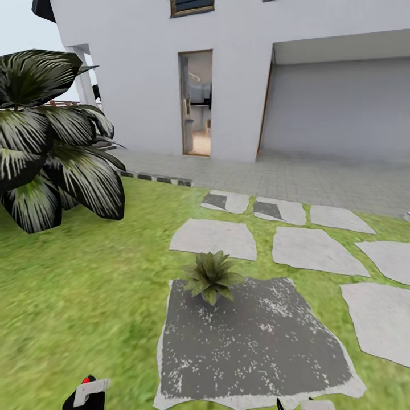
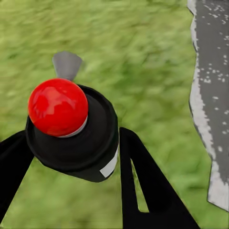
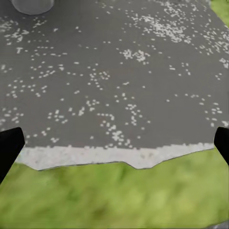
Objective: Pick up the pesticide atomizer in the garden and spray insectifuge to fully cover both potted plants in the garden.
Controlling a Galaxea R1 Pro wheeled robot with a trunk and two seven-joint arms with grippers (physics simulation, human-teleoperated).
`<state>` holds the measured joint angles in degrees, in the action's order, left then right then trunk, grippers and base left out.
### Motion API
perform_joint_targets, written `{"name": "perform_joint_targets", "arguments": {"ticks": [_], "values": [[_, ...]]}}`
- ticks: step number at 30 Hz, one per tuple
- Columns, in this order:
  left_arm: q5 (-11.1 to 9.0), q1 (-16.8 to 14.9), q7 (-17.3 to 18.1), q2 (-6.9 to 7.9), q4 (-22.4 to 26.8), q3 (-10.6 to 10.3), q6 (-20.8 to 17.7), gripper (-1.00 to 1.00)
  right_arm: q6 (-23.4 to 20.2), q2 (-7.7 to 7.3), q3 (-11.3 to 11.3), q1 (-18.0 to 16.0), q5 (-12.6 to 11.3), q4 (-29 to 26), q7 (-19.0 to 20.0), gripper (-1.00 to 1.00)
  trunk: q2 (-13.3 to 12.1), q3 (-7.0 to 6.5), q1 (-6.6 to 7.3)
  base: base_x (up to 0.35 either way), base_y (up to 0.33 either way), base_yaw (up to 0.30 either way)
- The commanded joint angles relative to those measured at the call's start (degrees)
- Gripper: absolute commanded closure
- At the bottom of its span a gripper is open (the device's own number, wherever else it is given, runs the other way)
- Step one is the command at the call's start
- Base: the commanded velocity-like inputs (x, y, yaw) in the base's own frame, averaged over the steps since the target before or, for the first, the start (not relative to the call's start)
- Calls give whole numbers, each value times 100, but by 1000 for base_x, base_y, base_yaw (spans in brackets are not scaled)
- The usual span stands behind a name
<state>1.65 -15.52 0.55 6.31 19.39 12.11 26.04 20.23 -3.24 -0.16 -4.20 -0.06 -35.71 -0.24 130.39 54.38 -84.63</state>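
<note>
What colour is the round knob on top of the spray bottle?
Bright red, on the black atomizer held in the left pincer; the left wrist view shows it best.

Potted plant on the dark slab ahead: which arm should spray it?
Left. The left gripper already clasps the pesticide atomizer, while the right gripper hangs open and bare over the dark slab where the potted plant stands.

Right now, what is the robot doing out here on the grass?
The robot is in the garden, holding the pesticide atomizer in its left gripper, fingers on both sides of the dark bottle, above the lawn. One potted plant stands just ahead on the far edge of a big dark stone slab. The right gripper is open and empty above that slab's near edge. No spray is visible on the plant yet.
</note>
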Motion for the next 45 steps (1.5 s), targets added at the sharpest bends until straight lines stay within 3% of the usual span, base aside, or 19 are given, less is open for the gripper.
{"name": "perform_joint_targets", "arguments": {"ticks": [1, 4, 14, 23, 27, 31, 34, 37, 38, 41, 42, 43, 44, 45], "values": [[21, -4, 11, 17, -6, 18, 20, 100, 16, 3, -2, -2, -1, -4, -2, -100, 2, 5, -1, 234, 258, -1], [35, -3, 29, 136, -58, 6, 11, 100, 9, 13, -7, -2, 13, 6, 20, -100, 2, 5, -1, 287, 165, 0], [81, -10, 68, 152, -7, -73, -8, 100, 15, -26, -25, -2, 11, 34, -9, -100, 2, 5, -1, 333, 18, -93], [98, -13, 529, 161, -62, -78, -13, 100, 16, -26, -415, -2, 6, 55, -4, -100, 2, -2, -1, 243, 0, -292], [100, -19, 666, 161, -21, -85, -21, 100, 11, -15, -450, -2, 10, 57, -3, -100, 2, -9, -1, 25, 0, -166], [160, -51, 1078, 230, -3, -80, -47, 100, 3, -5, -427, -2, 26, 58, 26, -100, 2, -11, -1, 4, 0, -31], [344, -65, 1549, 420, -5, -70, -171, 100, 0, -2, -422, -2, 32, 45, 44, -100, 2, -11, -1, 1, 0, -8], [538, -90, 2147, 653, 58, -50, -573, 100, -2, -16, -423, -2, 41, -46, 60, -100, 2, -11, -1, 0, 0, -2], [631, -156, 2760, 770, 397, -61, -955, 100, -4, -24, -412, -8, 276, -418, 82, -100, 2, -11, -1, 0, 0, 0], [885, -193, 3397, 803, 713, -61, -1090, 100, -14, -26, -328, -10, 814, -739, 334, -100, 2, -11, -1, 0, 0, 0], [1387, -273, 3952, 789, 954, -54, -1223, 100, -34, -23, -284, -37, 1293, -974, 1039, -100, 2, -11, -1, 0, 0, 0], [1553, -307, 4112, 781, 1025, -51, -1281, 100, -40, -22, -275, -53, 1417, -1044, 1284, -100, 2, -11, -1, 0, 0, 0], [1927, -412, 4501, 752, 1176, -51, -1471, 100, -60, -22, -256, -119, 1664, -1202, 1911, -100, 2, -11, -1, 0, 0, 0], [2151, -502, 4793, 732, 1256, -54, -1630, 100, -97, -20, -243, -186, 1794, -1292, 2383, -100, 2, -11, -1, 0, 0, 0]]}}
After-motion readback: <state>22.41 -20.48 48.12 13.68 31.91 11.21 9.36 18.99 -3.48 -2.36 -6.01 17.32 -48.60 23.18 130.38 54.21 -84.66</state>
